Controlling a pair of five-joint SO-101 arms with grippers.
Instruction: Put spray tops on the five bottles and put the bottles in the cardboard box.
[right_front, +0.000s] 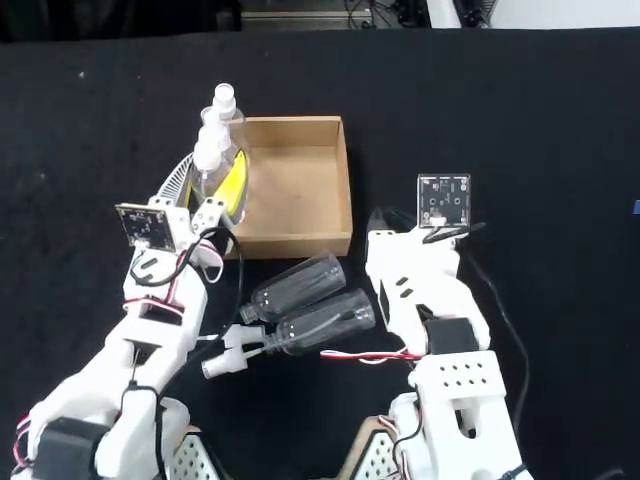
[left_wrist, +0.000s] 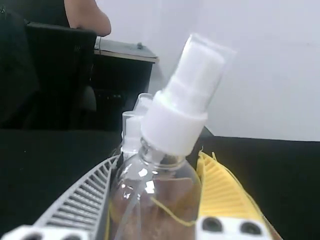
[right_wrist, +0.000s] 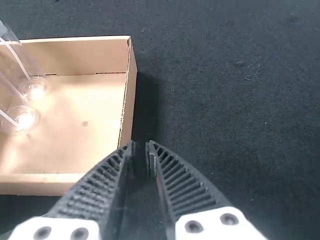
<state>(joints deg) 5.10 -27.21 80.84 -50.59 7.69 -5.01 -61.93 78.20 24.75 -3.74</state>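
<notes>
**Operator:** Report the gripper states and the bottle position.

**Technician:** The left gripper (right_front: 213, 172) is clamped on the body of a capped bottle (left_wrist: 155, 195), one ribbed finger on each side, below its spray top (left_wrist: 187, 95). The bottle stands upright at the left side of the cardboard box (right_front: 300, 240), just beside a second capped bottle (right_front: 225, 100). The right gripper (right_wrist: 140, 146) hangs near the box's front right corner, its fingers drawn almost together on nothing. A lying bottle (right_front: 300, 283) and its neighbour (right_front: 328, 318) rest side by side on the table (right_front: 500, 120) in front of the box.

**Operator:** Handling characteristics?

**Technician:** Probably empty and light. The clear, smooth plastic is likely slippery and thin-walled. Grip the cylindrical body at mid-height with moderate force. Avoid the spray top, which may tilt or pull loose. The lying bottles will likely roll, so approach across the axis.
</notes>
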